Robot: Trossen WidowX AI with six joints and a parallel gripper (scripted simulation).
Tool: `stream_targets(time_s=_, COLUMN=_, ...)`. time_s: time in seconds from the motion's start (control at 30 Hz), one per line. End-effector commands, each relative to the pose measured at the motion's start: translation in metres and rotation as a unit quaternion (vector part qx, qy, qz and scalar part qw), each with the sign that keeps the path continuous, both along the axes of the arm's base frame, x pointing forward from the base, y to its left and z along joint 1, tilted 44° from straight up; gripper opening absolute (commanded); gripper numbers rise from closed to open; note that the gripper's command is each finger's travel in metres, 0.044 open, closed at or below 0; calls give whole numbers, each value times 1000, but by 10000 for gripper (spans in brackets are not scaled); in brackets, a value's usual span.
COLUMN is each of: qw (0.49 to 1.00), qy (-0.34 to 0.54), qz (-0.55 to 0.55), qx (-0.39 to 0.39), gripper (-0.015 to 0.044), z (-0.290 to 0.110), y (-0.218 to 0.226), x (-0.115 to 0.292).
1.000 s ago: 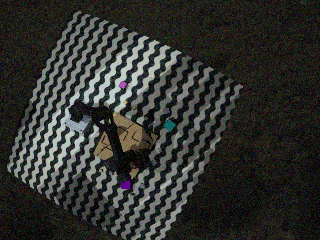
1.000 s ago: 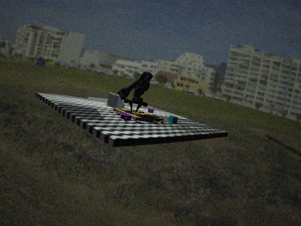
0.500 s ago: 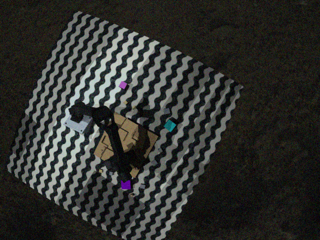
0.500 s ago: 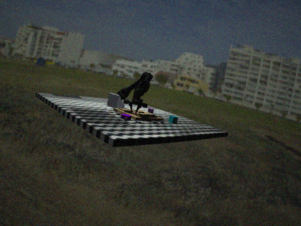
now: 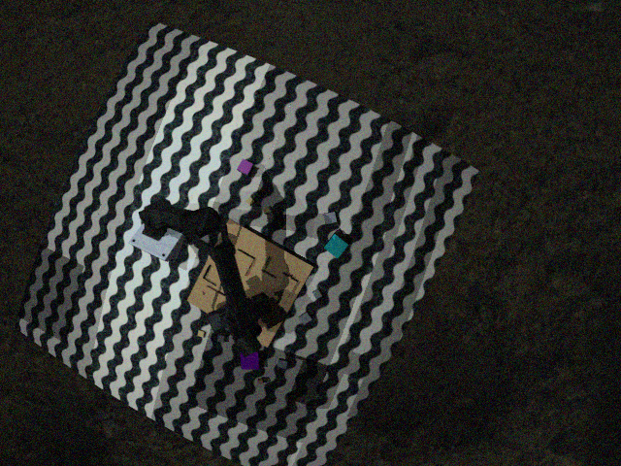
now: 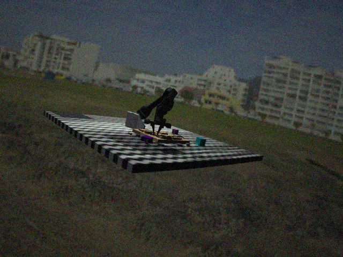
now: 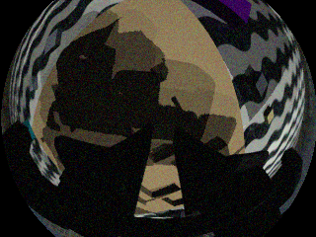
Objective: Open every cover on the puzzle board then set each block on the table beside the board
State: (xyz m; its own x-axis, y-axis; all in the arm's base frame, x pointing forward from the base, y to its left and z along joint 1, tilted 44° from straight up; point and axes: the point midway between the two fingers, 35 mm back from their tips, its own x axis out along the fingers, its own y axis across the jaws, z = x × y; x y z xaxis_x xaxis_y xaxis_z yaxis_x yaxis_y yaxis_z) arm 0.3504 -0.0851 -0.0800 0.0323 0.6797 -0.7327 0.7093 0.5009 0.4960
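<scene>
From my remote seat I see the wavy-striped surface [image 5: 350,150] carrying the tan puzzle board [image 5: 296,273], with the black arm [image 5: 228,271] stretched across it from its pale base plate [image 5: 145,244]. Three blocks lie off the board: a teal block [image 5: 336,246], a dark purple block [image 5: 248,360] and a lighter purple block [image 5: 245,166]. The fingers stand apart low over the board's near corner, with nothing held between them.
</scene>
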Motion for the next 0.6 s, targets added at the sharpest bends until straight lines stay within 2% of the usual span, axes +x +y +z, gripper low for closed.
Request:
stream_targets(time_s=0.0, qw=1000, qy=-2, qz=1, qx=-1, gripper=80, z=3, y=-3, x=1)
stream_targets(time_s=0.57, qw=1000, qy=1, qz=1, qx=0, gripper=80, z=19, y=-18, x=0)
